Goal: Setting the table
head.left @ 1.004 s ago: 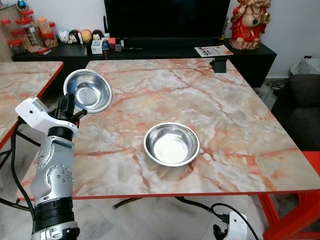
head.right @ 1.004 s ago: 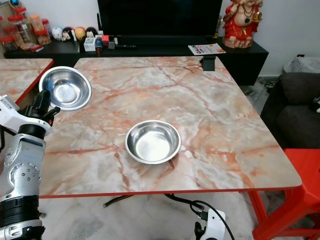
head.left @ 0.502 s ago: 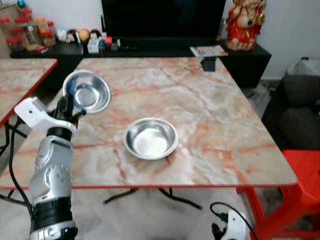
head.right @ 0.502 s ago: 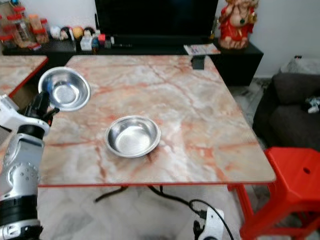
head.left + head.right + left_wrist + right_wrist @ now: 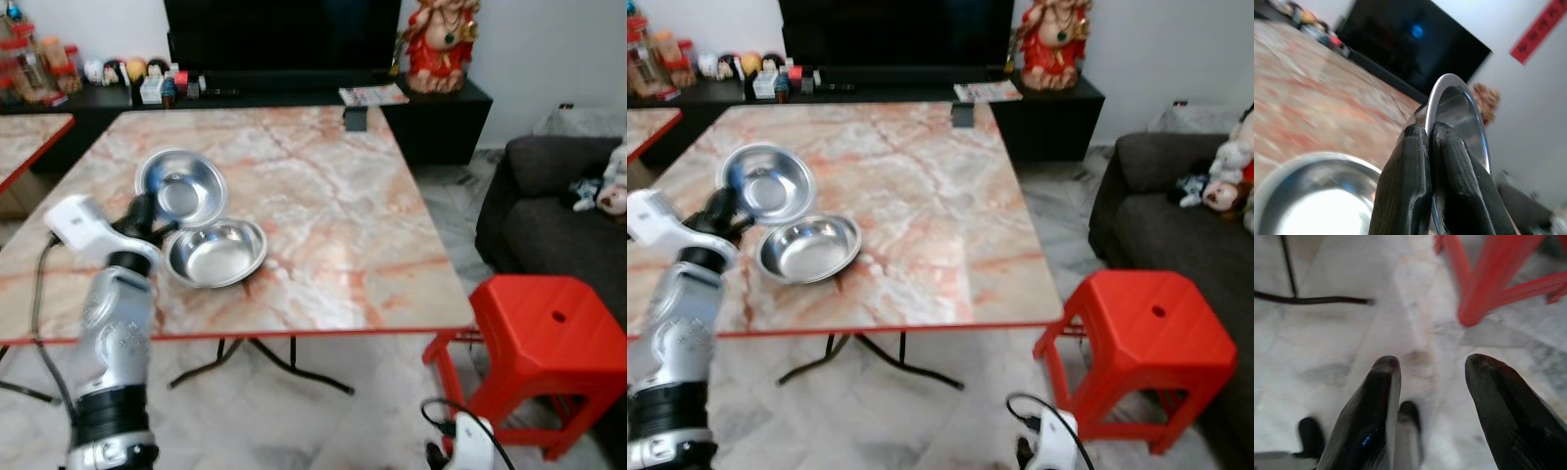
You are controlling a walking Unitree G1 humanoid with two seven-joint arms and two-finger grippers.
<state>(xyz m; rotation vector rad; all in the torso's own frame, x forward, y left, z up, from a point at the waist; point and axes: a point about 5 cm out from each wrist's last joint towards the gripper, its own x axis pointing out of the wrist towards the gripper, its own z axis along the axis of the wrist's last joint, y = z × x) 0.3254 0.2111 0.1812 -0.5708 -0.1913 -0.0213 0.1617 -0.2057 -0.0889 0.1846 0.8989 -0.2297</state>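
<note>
Marble-patterned and edged in red, the table (image 5: 323,215) stands before a black TV cabinet (image 5: 431,108) that carries a dark screen, a red figurine (image 5: 438,44) and a row of small toys and jars. To my right I see a red plastic stool (image 5: 549,338) on the pale tiled floor, and past it a dark grey sofa (image 5: 558,196) with soft toys at its far end.

My left tool (image 5: 147,213) is raised at the near left part of the table, its two black fingers (image 5: 1449,186) pressed together on the rim of a steel bowl (image 5: 179,186). I hold that bowl tilted up on edge, its hollow turned toward the room, and it hangs just above and behind a second steel bowl (image 5: 216,253) that rests flat on the table. In the head views the two bowls overlap at their rims; I cannot tell whether they touch. The left wrist view shows the clamped rim running up between my fingers, with the flat bowl's bright inside low beside them.

My right tool (image 5: 1432,382) hangs idle low over the floor, its fingers well apart, with a red stool leg (image 5: 1488,279) and a black metal table leg standing on the tiles beyond them. A second marble table's corner (image 5: 29,137) shows at the far left.
</note>
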